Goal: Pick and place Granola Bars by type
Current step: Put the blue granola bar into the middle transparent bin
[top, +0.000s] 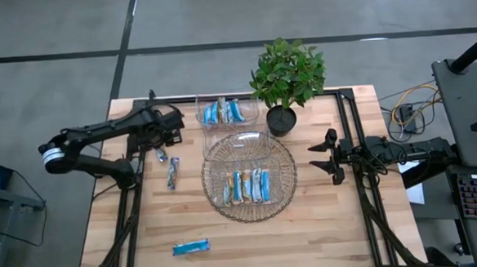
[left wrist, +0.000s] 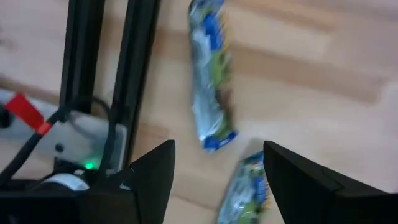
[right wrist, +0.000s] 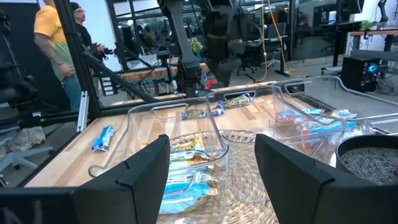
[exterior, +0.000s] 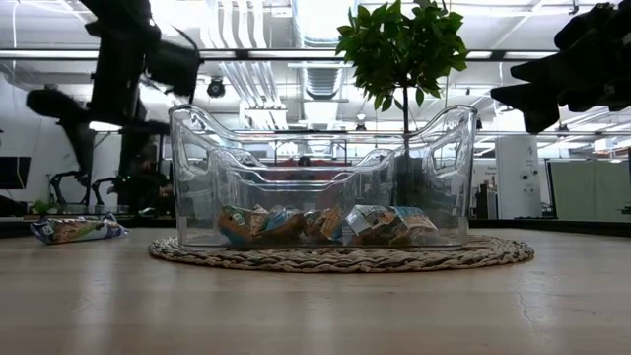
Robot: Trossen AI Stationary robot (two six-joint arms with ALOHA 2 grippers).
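Observation:
Two granola bars in blue wrappers (top: 161, 155) (top: 173, 171) lie flat on the wooden table near its left edge. My left gripper (top: 170, 135) hangs open above them, pointing down. In the left wrist view one bar (left wrist: 211, 81) lies ahead of the gripper (left wrist: 217, 146) and the other (left wrist: 245, 190) shows between its fingers, neither touched. A third loose bar (top: 190, 247) lies near the front edge. More bars lie in two clear containers (top: 249, 184) (top: 225, 111). My right gripper (top: 317, 155) waits open at the right, pointing level.
The nearer clear container stands on a round woven mat (top: 284, 198) at the table's middle. The other stands behind it. A potted plant (top: 285, 82) stands at the back right. Black frame rails (left wrist: 140, 74) run along the table's left edge by the bars. A person (right wrist: 59, 50) stands beyond the table.

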